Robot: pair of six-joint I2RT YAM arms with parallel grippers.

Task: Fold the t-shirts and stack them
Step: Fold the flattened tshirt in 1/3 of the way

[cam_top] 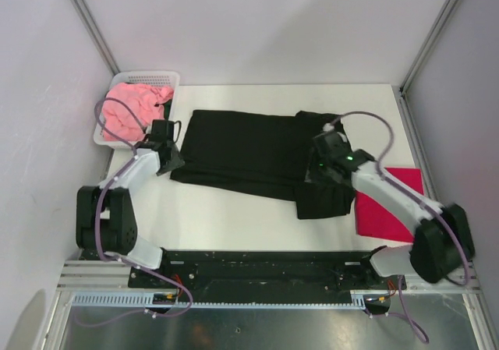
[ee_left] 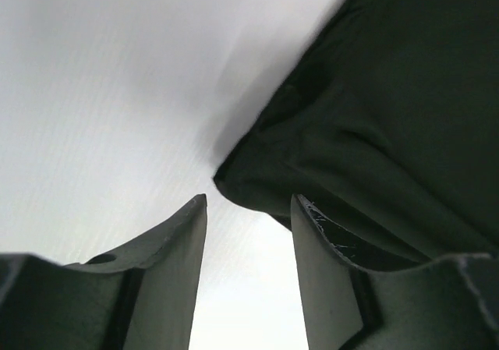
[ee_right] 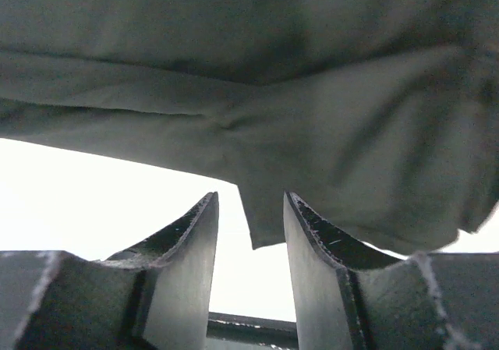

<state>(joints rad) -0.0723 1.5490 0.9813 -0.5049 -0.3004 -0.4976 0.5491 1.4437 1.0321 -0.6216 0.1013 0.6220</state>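
Note:
The black t-shirt [cam_top: 242, 151] lies spread across the middle of the table, with its sleeves sticking out to the front and back at its right part. My left gripper [cam_top: 173, 163] is at the shirt's left edge. In the left wrist view the left gripper [ee_left: 249, 198] is open, and a corner of the black t-shirt [ee_left: 374, 116] lies just past its fingertips. My right gripper [cam_top: 312, 177] is over the shirt's right part. In the right wrist view the right gripper [ee_right: 249, 196] stands open, and a loose corner of the black cloth [ee_right: 273, 93] lies on the table below its tips. The crimson t-shirt [cam_top: 382, 213] lies flat at the right, partly under the right arm. The pink t-shirt [cam_top: 129, 108] is bunched up in the basket.
The white mesh basket [cam_top: 148, 76] stands at the table's back left corner, close to the left arm. Bare white table [cam_top: 234, 217] shows in front of the black shirt. Grey walls and metal posts close in the back and both sides.

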